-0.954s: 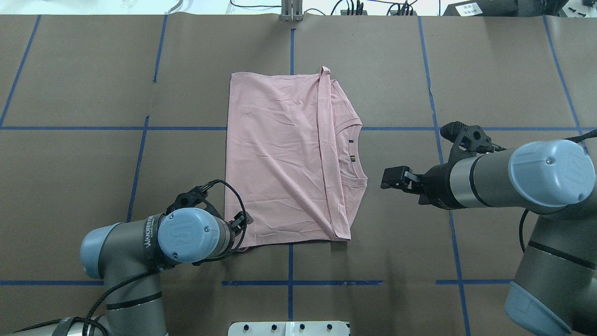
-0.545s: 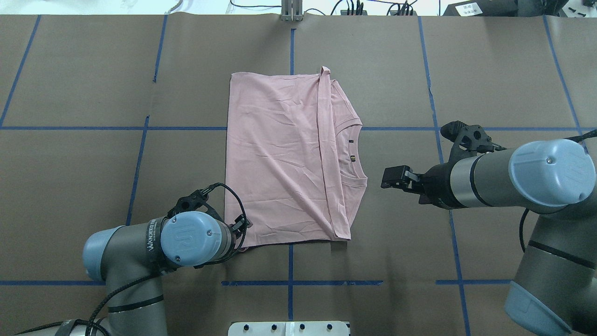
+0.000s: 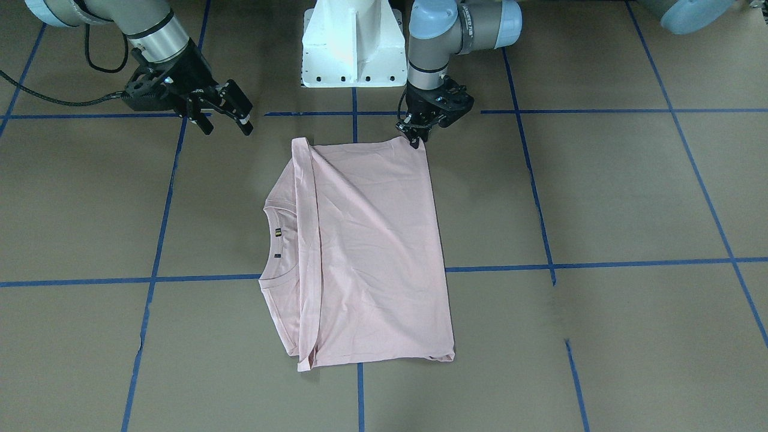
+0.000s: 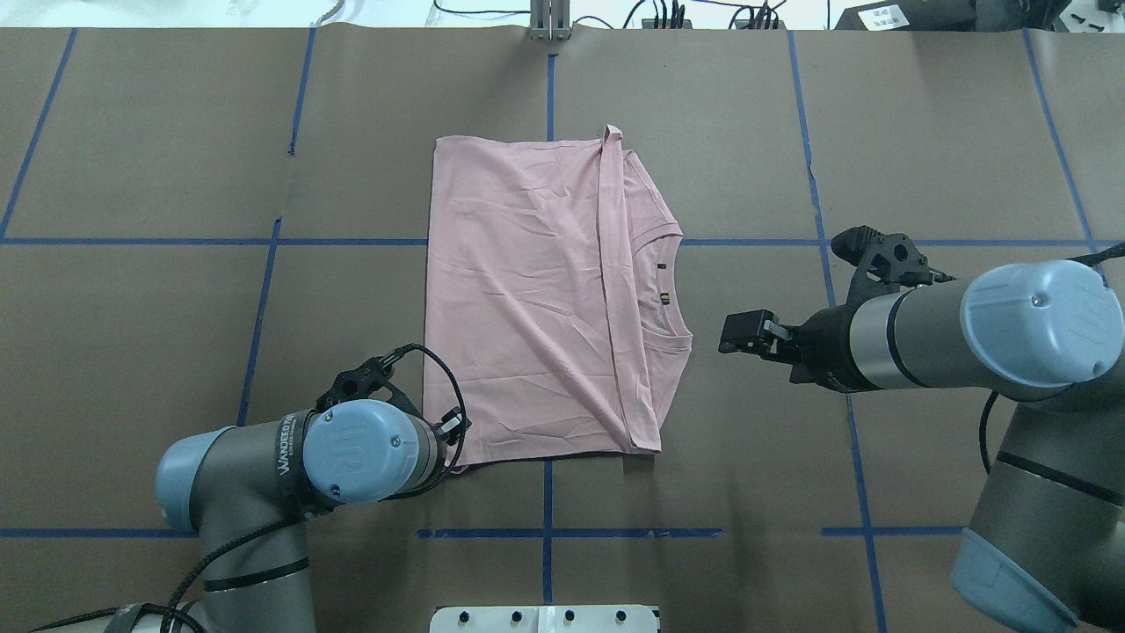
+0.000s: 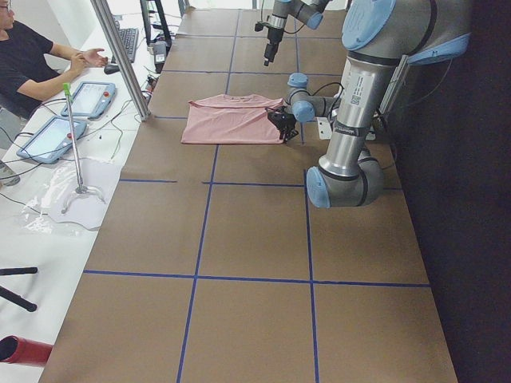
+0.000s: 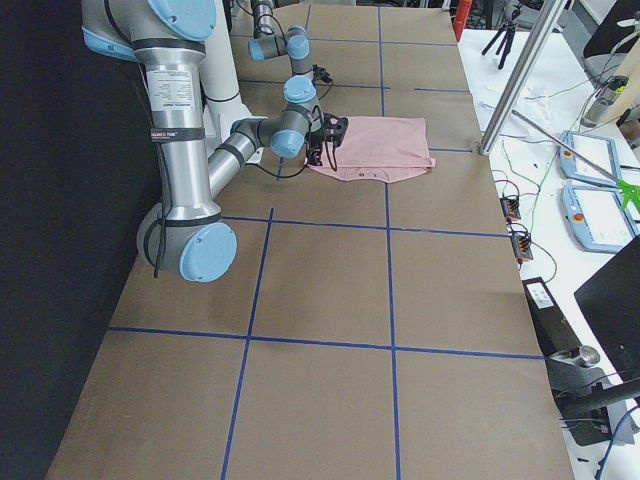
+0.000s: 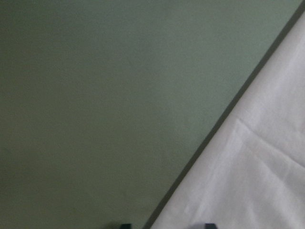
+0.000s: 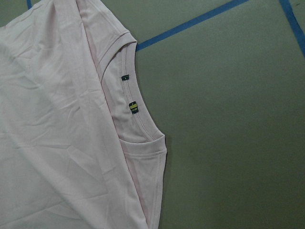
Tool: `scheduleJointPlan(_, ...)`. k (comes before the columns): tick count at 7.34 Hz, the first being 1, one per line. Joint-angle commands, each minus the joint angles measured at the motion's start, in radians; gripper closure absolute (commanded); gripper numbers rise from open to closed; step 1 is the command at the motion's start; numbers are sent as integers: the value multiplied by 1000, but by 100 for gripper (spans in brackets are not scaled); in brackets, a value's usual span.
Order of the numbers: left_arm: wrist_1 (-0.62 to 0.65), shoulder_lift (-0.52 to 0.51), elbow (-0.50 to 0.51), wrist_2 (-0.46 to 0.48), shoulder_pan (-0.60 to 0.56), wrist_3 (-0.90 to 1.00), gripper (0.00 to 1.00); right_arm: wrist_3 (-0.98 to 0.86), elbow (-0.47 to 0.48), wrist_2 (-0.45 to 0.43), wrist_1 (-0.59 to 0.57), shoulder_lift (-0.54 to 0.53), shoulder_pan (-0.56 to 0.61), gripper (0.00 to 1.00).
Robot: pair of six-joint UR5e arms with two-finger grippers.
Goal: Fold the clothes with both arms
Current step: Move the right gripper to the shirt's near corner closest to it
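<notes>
Big picture first: the brown surface (image 4: 132, 352) with its blue tape lines (image 4: 352, 241), and the pink T-shirt (image 4: 527, 299) lying flat in the middle of it. It is already folded into a long rectangle, plain side up, with one layer lapped over towards the collar. Everything from here is placed off that T-shirt

My left arm (image 4: 264, 457) is the one that's moved. Over the last second it has crept in and settled at the T-shirt's hem corner on my base's side, while the cloth itself hasn't stirred. My right arm (image 4: 967, 334) hasn't budged. It waits off the collar edge, clear of the cloth

Down to the left fingers (image 3: 413, 137): they're narrowed, tips a little apart, low over that hem corner. My wrist view shows the T-shirt's edge running between the two tips, cloth still flat, so I judge nothing is pinched yet. The right fingers (image 3: 239, 113) are spread wide with nothing in them, beside the collar (image 8: 143, 124) and pointing at it

So the left side is staged for its pinch, and the right has yet to come in. I reckon the next fold can't start until both ends are held

Smallest of all, the neck tag (image 8: 133, 108) sits just inside the collar
</notes>
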Motion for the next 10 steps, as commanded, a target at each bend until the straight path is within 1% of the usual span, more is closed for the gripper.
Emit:
scheduleJointPlan(1,0,-6,-9,3,2,2,100,0,-1,1,0,-1,0,0)
scheduleJointPlan(3,2,-2,-20,1,-1,17,100,0,-1,12,-2,0,-1,0)
scheduleJointPlan(5,2,3,-43,3,-4,92,100,15,-22,5,-9,3,-17,0)
scheduleJointPlan(6,2,1,-43,3,-6,115,100,44,-64,-1,-26,31,-27,0)
scheduleJointPlan(7,2,3,-43,4,-9,138,100,84,-88,-3,-100,93,-59,0)
scheduleJointPlan(8,2,1,-43,4,-9,141,100,112,-133,-6,-189,182,-89,0)
scheduleJointPlan(9,2,1,-42,6,-9,141,100,139,-179,-50,-219,228,-127,0)
scheduleJointPlan(10,0,1,-42,6,-9,141,100,147,-206,-79,-221,242,-155,0)
